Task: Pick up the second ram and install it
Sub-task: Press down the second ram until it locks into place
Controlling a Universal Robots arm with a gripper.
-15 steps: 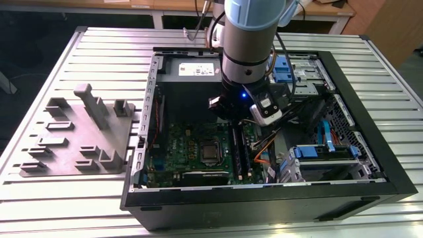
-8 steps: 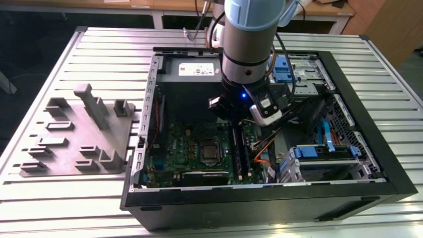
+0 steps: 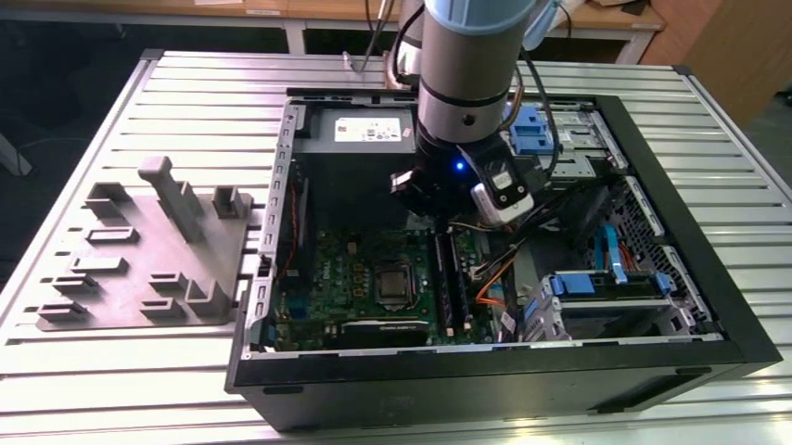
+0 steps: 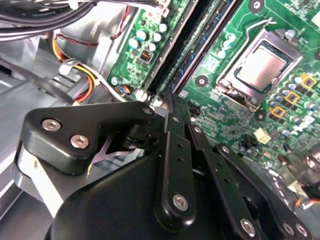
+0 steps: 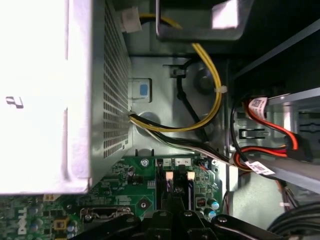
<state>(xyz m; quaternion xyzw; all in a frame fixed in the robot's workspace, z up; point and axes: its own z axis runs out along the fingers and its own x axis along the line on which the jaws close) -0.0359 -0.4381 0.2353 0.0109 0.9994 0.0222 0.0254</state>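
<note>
black gripper linkage (image 4: pixel 172 165) sits closest to the lens in the second wrist view, its fingers (image 4: pixel 176 112) drawn together over the end of the long black memory slots (image 4: pixel 192 47) on the green motherboard (image 4: pixel 240 120); the jaws look pressed nearly together, though whether anything is pinched between them cannot be told. the second ram (image 4: pixel 200 42) appears as a thin dark board lying along the slots, running away from the fingertips, and it cannot be told whether it is fully seated. beside the slots sits the processor socket (image 4: pixel 262 67) with its metal frame. going left to right across the exterior view: a grey holder tray (image 3: pixel 143 255) with upright blocks rests on the slatted metal table (image 3: pixel 74 371), just beside the open computer case (image 3: pixel 495 371); inside the case, the motherboard lies on the floor, and the robot arm (image 3: pixel 465 83) reaches straight down so the gripper hovers over the black slots near the board's middle; further toward the exterior view's right are orange and black cables (image 3: pixel 495 278) and blue drive brackets (image 3: pixel 594 283). in the first wrist view, the power supply box (image 5: pixel 45 95) stands next to yellow and black wires (image 5: pixel 210 85), with the slot ends (image 5: pixel 175 177) just above the fingertips.
</note>
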